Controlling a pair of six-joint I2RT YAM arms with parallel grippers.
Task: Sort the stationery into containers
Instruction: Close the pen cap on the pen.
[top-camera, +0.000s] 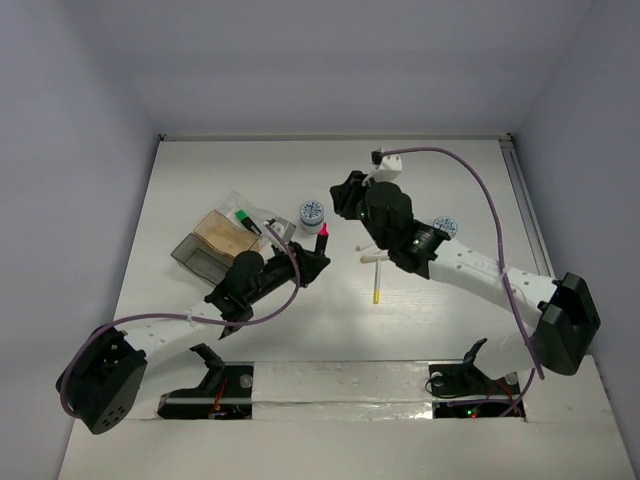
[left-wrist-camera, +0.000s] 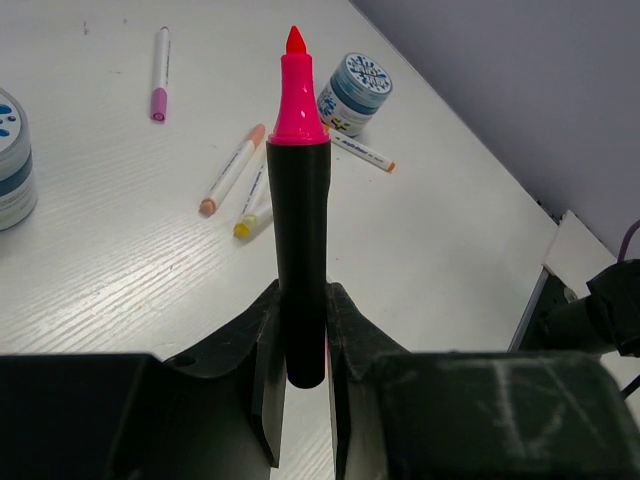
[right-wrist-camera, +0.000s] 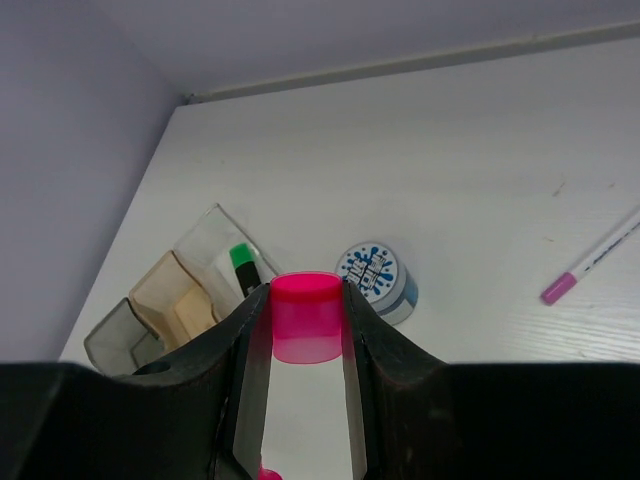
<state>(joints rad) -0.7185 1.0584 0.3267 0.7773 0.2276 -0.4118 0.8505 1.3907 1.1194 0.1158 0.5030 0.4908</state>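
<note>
Walled white table (top-camera: 200, 190); left claw (left-wrist-camera: 303, 325) tight on marker (left-wrist-camera: 303, 240), right claw (right-wrist-camera: 307, 300) tight on cap (right-wrist-camera: 307, 335)

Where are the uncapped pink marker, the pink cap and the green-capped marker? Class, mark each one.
uncapped pink marker (left-wrist-camera: 303, 260): left wrist view, on its black barrel.
pink cap (right-wrist-camera: 307, 320): right wrist view, on its side wall.
green-capped marker (right-wrist-camera: 241, 258): right wrist view, on its green cap.

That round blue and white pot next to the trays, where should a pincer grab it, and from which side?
Come down from above and close across the round side wall of the blue-white pot. It sits flat, lid up, and looks too low for a sideways approach. Probably keep fingers off the side facing the clear tray.
</note>
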